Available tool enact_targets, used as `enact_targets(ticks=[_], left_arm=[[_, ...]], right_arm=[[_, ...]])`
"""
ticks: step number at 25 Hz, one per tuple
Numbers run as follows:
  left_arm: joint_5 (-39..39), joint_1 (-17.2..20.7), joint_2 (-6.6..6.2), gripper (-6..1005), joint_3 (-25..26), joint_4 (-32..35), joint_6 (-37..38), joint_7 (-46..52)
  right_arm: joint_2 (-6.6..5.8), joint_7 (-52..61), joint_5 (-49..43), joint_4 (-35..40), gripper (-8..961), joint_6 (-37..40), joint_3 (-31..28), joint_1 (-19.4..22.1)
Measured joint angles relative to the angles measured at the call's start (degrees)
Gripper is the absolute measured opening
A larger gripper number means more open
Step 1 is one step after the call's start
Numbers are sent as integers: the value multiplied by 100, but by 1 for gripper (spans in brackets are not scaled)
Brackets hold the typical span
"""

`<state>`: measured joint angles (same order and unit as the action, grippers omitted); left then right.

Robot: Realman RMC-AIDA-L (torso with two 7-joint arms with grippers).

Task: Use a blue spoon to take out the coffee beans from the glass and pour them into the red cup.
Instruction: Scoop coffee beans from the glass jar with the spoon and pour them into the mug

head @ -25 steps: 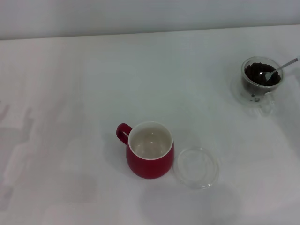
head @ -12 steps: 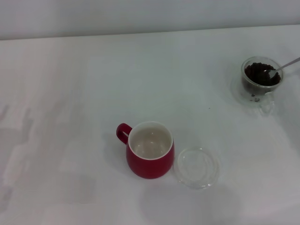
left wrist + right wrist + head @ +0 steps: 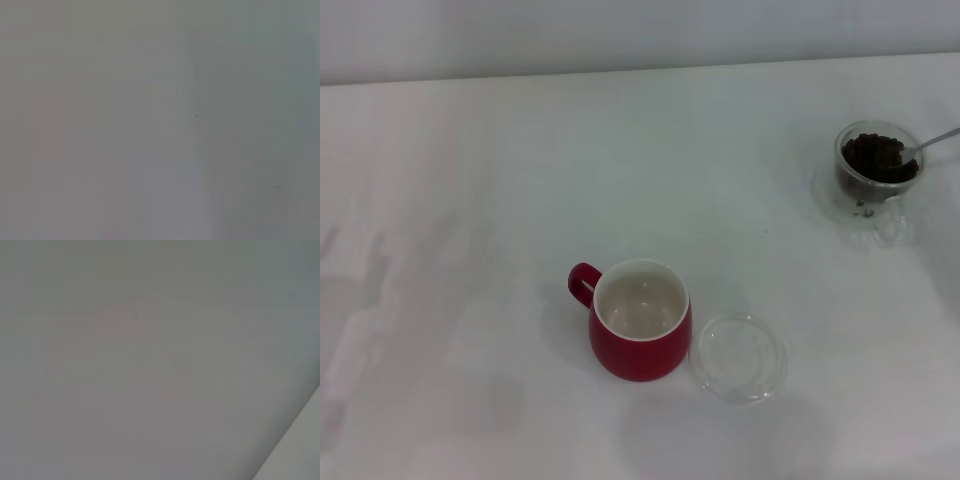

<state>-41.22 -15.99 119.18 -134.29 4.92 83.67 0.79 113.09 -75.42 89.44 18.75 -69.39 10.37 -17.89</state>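
Note:
In the head view, the clear glass [image 3: 873,172] stands at the far right of the white table, filled with dark coffee beans [image 3: 875,156]. The metal shaft of the spoon [image 3: 932,140] sticks out of the beans toward the right edge; its bowl is sunk in the beans and its blue handle end is out of view. The red cup [image 3: 640,320] stands front centre, empty, white inside, handle to the left. Neither gripper shows in any view. Both wrist views show only a plain grey surface.
A flat shallow clear dish [image 3: 740,357] lies just right of the red cup, almost touching it. The white table [image 3: 470,200] ends at a pale back wall along the top.
The spoon's bowl, lying on top of the beans a second ago, has sunk into them, and the shaft has shifted slightly right. Cup and dish have not moved.

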Motion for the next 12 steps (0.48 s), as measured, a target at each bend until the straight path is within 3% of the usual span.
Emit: enact_targets(ticks=[12], left_arm=[[0, -26, 0, 585, 0, 0, -64, 0]], right_arm=[[18, 315, -53, -2, 144, -512, 94, -37]])
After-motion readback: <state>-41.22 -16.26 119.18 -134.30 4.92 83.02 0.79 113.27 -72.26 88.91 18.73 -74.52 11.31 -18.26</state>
